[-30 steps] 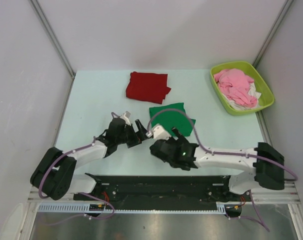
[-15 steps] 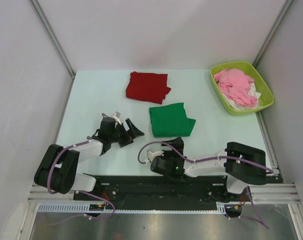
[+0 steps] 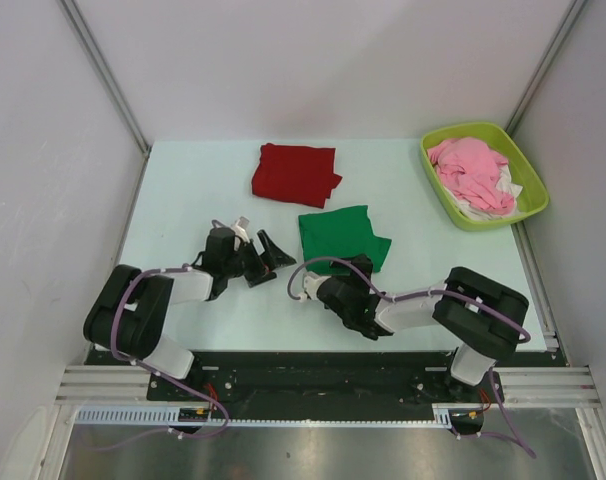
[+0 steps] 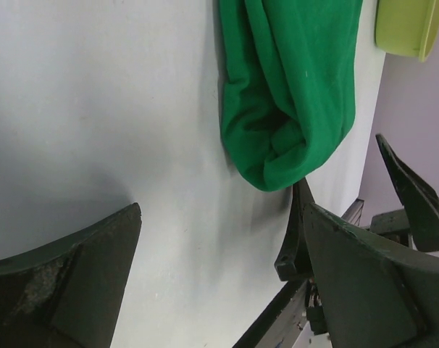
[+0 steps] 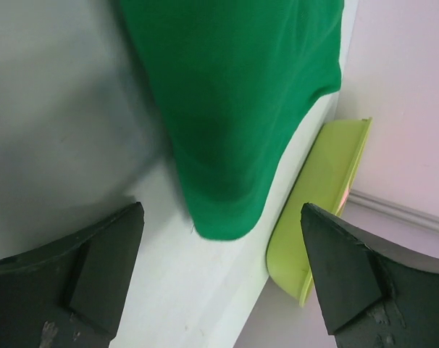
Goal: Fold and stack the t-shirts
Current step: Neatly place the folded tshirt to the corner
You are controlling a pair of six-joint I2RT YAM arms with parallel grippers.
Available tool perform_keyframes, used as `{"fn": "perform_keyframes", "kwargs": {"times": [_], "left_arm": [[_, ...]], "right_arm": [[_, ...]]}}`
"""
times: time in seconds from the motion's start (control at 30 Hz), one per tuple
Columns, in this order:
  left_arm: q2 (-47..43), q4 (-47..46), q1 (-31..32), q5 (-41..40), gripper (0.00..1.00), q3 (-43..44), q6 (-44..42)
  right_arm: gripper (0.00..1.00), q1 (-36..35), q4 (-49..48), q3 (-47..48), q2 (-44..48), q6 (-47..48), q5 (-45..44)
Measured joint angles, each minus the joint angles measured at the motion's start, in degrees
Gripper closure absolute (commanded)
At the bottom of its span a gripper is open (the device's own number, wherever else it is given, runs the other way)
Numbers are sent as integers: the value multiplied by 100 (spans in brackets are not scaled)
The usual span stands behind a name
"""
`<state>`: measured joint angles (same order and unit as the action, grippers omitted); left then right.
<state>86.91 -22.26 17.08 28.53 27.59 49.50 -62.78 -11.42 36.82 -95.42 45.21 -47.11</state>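
A folded green t-shirt (image 3: pixel 343 238), judged soft and light, is best pinched at its thick folded edge. Both jaws are spread wide, empty.

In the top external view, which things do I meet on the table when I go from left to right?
left arm's fingers → dark red t-shirt → green t-shirt → lime tub holding pink and white clothes
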Motion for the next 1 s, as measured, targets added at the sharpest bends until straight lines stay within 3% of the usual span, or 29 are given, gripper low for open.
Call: {"fn": "perform_keyframes", "kwargs": {"times": [0.17,0.27,0.33,0.37,0.4,0.43,0.47,0.73,1.0], "left_arm": [[190,-210,-11,131,0,57,11],[304,-304,-24,225,0,107,15],[372,-339,-28,286,0,151,22],[409,-345,-31,321,0,179,24],[444,-361,-35,345,0,203,31],[468,-385,-35,367,0,219,48],[483,-404,-37,380,0,221,55],[485,-518,-39,627,0,146,243],[778,-1554,164,1084,0,-275,1169]], "right_arm": [[12,428,-610,4,-116,345,363],[22,623,-780,63,-236,417,555],[36,721,-807,131,-319,428,658],[46,767,-815,173,-367,417,719],[71,798,-824,201,-413,420,758],[89,835,-820,234,-472,382,831],[100,870,-807,251,-529,358,903],[100,914,-656,275,-570,127,992],[100,745,-365,275,-26,76,883]]}}
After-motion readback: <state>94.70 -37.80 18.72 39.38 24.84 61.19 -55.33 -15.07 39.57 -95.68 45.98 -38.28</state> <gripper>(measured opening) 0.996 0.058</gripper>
